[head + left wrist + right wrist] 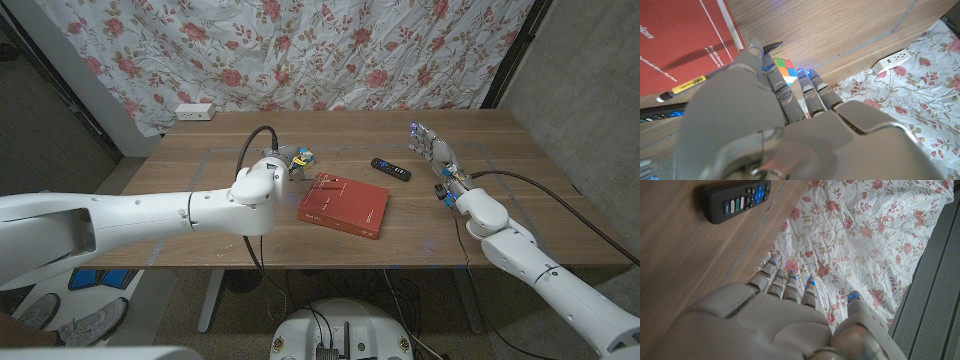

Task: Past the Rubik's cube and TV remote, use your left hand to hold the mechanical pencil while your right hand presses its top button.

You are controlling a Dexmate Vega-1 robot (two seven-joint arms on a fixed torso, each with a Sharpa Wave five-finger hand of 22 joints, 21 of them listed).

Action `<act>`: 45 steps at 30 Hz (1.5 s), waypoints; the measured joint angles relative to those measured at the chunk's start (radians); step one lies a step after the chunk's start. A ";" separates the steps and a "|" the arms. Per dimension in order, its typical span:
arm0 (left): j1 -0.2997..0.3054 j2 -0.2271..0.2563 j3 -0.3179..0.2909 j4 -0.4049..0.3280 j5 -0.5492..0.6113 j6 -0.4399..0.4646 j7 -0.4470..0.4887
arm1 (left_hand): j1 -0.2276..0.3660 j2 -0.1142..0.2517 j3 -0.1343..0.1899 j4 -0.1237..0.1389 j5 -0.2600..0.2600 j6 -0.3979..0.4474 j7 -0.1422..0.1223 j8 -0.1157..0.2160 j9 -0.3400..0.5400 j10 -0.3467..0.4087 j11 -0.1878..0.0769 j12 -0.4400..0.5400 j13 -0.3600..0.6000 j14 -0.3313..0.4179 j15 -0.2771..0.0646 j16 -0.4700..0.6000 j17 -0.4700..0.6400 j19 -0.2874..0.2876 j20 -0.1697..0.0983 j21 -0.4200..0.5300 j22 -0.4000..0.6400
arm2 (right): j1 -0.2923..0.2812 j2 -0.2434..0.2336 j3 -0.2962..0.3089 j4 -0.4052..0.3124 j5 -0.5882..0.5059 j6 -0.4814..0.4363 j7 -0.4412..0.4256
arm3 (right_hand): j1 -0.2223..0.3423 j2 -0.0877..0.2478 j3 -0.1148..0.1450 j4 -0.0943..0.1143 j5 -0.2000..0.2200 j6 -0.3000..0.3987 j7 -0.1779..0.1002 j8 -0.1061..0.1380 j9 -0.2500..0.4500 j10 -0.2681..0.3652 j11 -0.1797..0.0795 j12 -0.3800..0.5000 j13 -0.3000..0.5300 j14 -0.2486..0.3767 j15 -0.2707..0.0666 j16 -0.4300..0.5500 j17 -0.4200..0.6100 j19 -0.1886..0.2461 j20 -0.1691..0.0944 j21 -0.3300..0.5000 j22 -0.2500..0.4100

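Near the desk's middle, the left arm reaches in from the near left corner, its hand just behind the red book. Seen from the left wrist, that hand pinches the pencil between thumb and fingers, the pencil's length lying over the book and its dark tip by the cube. Toward the desk's right edge the right arm is stretched forward, its hand raised with fingers spread, holding nothing; the right wrist view shows the fingers straight. Between the hands the remote lies flat, just beyond the book's far right corner. At the far left corner sits a power strip.
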 measured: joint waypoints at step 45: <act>0.053 -0.058 -0.017 0.102 0.214 -0.080 -0.205 | -0.065 -0.054 -0.038 0.011 0.001 -0.126 -0.017 -0.012 0.008 -0.153 0.003 -0.011 -0.002 -0.034 -0.002 0.000 0.000 -0.046 0.000 0.000 0.000 | -0.008 -0.019 -0.012 -0.005 0.045 -0.082 0.007 | -0.013 -0.003 -0.001 0.007 0.000 -0.005 0.026 0.005 0.000 0.007 0.007 0.000 0.003 0.000 0.000 0.000 -0.005 0.007 -0.007 0.000 0.000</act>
